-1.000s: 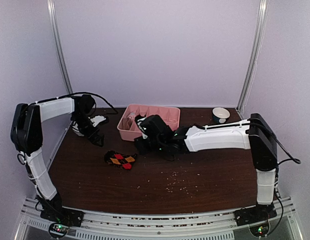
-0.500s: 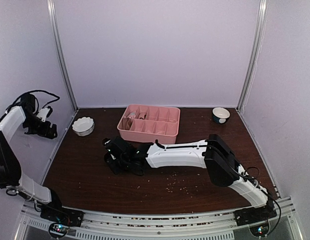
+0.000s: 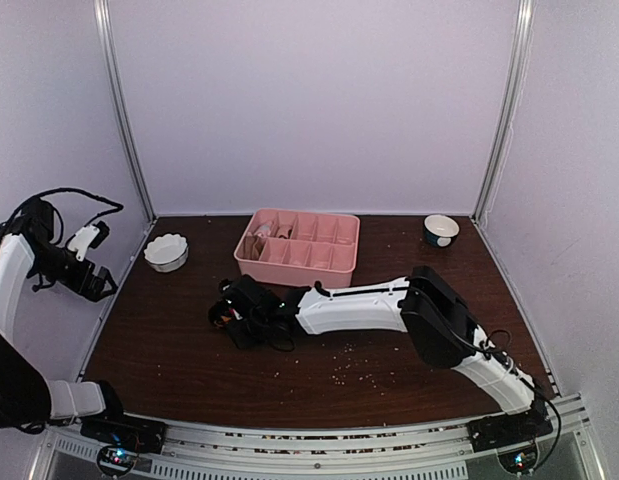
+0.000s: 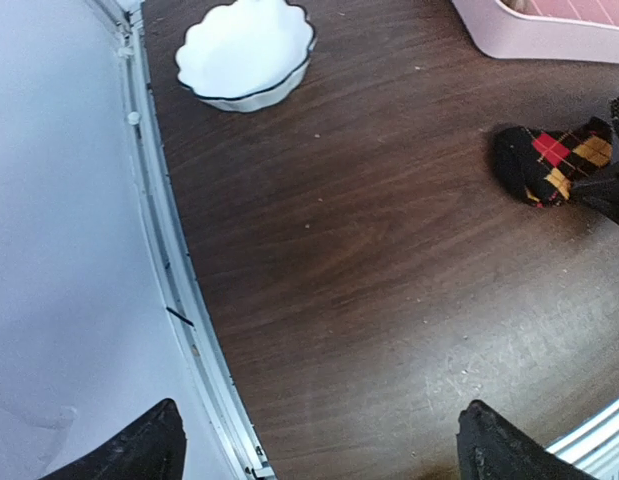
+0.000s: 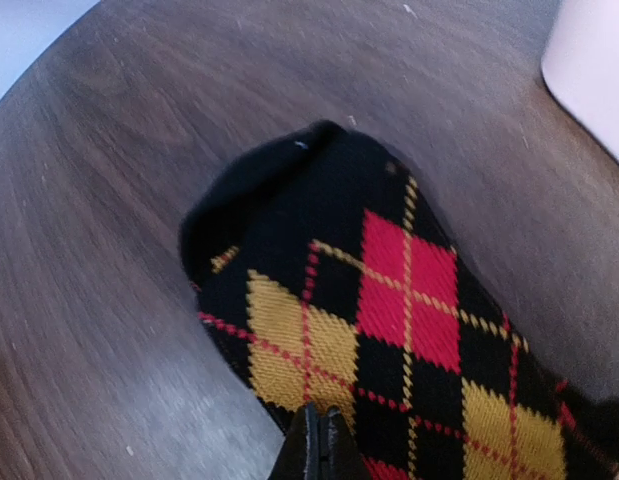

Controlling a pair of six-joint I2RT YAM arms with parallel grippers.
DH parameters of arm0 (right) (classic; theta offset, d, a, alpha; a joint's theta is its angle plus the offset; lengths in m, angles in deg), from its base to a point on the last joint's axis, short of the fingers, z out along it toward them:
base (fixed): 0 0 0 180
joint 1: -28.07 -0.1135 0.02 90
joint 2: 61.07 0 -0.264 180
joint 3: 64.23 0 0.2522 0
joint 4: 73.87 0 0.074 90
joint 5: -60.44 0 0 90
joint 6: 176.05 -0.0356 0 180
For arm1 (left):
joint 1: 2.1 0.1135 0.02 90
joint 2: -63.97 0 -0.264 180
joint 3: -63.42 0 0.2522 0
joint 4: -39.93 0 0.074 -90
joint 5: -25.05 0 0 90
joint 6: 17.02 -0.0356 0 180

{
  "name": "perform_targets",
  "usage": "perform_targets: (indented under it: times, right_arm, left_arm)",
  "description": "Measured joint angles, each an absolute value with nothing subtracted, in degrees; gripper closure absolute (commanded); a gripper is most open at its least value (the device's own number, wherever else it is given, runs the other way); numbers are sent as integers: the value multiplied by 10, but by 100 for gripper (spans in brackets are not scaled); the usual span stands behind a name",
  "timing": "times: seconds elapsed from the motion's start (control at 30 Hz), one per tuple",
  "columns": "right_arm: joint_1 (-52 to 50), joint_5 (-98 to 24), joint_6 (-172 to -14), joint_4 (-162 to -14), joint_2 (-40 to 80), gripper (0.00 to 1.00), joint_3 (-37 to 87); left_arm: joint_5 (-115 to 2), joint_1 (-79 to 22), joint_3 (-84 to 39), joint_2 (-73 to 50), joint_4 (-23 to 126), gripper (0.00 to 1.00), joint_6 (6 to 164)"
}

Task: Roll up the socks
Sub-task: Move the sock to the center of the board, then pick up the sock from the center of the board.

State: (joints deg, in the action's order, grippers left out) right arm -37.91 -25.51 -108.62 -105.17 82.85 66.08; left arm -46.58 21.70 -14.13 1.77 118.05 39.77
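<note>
One of the socks point(image 5: 389, 300), black with red and yellow diamonds, lies bunched on the dark wooden table point(image 3: 389, 350) left of centre. It also shows as a small patch in the top view point(image 3: 222, 320) and at the right of the left wrist view point(image 4: 549, 160). My right gripper point(image 5: 319, 440) is shut, its fingertips pinched together on the sock's near edge. My left gripper point(image 4: 319, 415) stands wide open and holds nothing. It hangs over the table's left rim point(image 3: 94, 283), well away from the sock. No other sock shows.
A pink compartment tray point(image 3: 297, 262) stands at the back middle, just behind my right arm. A white scalloped bowl point(image 3: 166, 252) sits at the back left and a dark bowl point(image 3: 441, 230) at the back right. Crumbs point(image 3: 354, 370) dot the front.
My right arm swung left from beside the tray to the sock, and its jaws closed there. My left arm pulled back from near the white bowl to beyond the table's left edge.
</note>
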Motion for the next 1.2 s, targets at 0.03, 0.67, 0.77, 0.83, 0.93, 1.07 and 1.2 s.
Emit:
perform_targets:
  times: [0.03, 0.67, 0.77, 0.83, 0.93, 1.07, 1.2]
  right_arm:
    - [-379, -257, -1090, -1034, 814, 100, 629]
    - [-399, -247, -1084, -978, 707, 47, 546]
    - [-404, -247, -1073, -991, 745, 53, 592]
    - [-405, -248, -1069, -1003, 771, 54, 625]
    - [-399, -248, -1069, -1016, 802, 57, 659]
    - [-388, -250, -1070, -1026, 821, 64, 664]
    - [-380, -262, -1072, -1033, 837, 89, 664]
  left_arm:
    - [-457, 217, -139, 23, 1190, 6, 389]
    - [-374, 188, -119, -40, 1288, 2, 317]
    - [-371, 185, -119, -57, 1297, 2, 311]
    - [-370, 185, -119, -57, 1302, 2, 308]
    - [-364, 185, -119, -57, 1306, 2, 307]
    - [-355, 179, -119, -59, 1314, 2, 302]
    - [-351, 174, -121, -73, 1318, 2, 302]
